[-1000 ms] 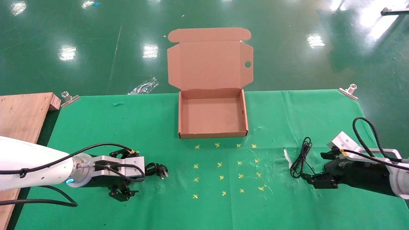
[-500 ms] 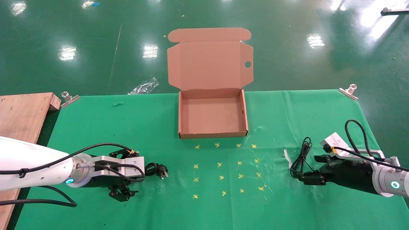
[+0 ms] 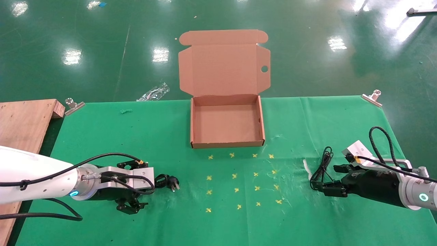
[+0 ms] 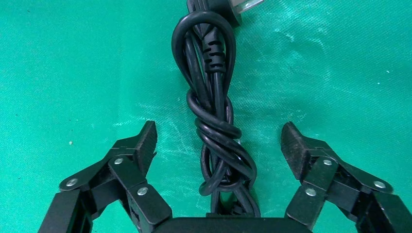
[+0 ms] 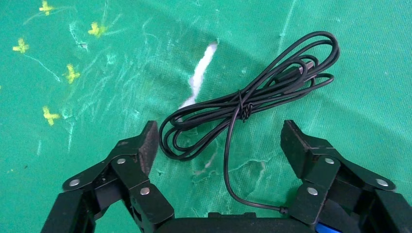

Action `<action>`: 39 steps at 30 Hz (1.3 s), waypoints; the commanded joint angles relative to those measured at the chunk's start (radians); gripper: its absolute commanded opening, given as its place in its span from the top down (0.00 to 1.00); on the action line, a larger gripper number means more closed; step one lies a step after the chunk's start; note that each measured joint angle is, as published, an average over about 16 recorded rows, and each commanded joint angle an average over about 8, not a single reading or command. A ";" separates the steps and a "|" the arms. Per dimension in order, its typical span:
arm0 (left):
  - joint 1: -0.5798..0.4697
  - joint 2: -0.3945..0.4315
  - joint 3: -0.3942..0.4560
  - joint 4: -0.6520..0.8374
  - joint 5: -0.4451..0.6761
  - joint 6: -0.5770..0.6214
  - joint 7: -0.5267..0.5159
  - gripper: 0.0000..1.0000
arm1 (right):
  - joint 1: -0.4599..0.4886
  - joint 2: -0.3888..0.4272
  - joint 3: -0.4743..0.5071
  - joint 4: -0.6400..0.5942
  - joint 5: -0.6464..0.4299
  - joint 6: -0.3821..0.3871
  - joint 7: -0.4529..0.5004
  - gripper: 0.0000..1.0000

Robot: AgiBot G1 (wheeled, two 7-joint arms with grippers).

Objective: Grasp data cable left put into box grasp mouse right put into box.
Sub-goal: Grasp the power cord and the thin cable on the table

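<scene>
Data cable (image 4: 214,121), a thick black bundle twisted on itself and ending in a chunky black plug with silver prongs, lies on the green cloth (image 3: 102,136) at the robot's near left. The left gripper (image 4: 218,145) is low over it with jaws spread wide, one rubber-padded finger (image 4: 141,145) on each side of the bundle and neither pad touching it. In the head view only the plug end (image 3: 170,182) shows beyond the gripper's silver bracket.

At the near right, the right gripper (image 5: 218,145) likewise has its jaws apart. Between and just ahead of them lies the thin black coiled cord of the mouse (image 5: 252,104), tied at its middle, with one strand running back under the gripper body. A sliver of blue (image 5: 323,228) shows at the edge of the right wrist view beneath the gripper; the mouse body itself cannot otherwise be made out. A strip of white fluff (image 5: 199,73) lies beside the coil.

Between the two arms, farther back on the cloth, the shallow brown corrugated cardboard box (image 3: 227,145) stands with its hinged lid open, a small round hole in one side flap. Small yellow crosses (image 3: 235,176) mark the cloth in front of it.
</scene>
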 commanded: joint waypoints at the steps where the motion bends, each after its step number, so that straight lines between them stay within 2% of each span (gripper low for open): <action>1: 0.000 0.000 0.000 0.000 0.000 0.000 0.000 1.00 | -0.001 0.001 0.001 0.002 0.002 0.000 -0.001 1.00; 39: -0.005 0.001 -0.002 0.002 -0.006 0.001 0.002 1.00 | -0.005 0.005 0.004 0.011 0.008 -0.002 -0.003 1.00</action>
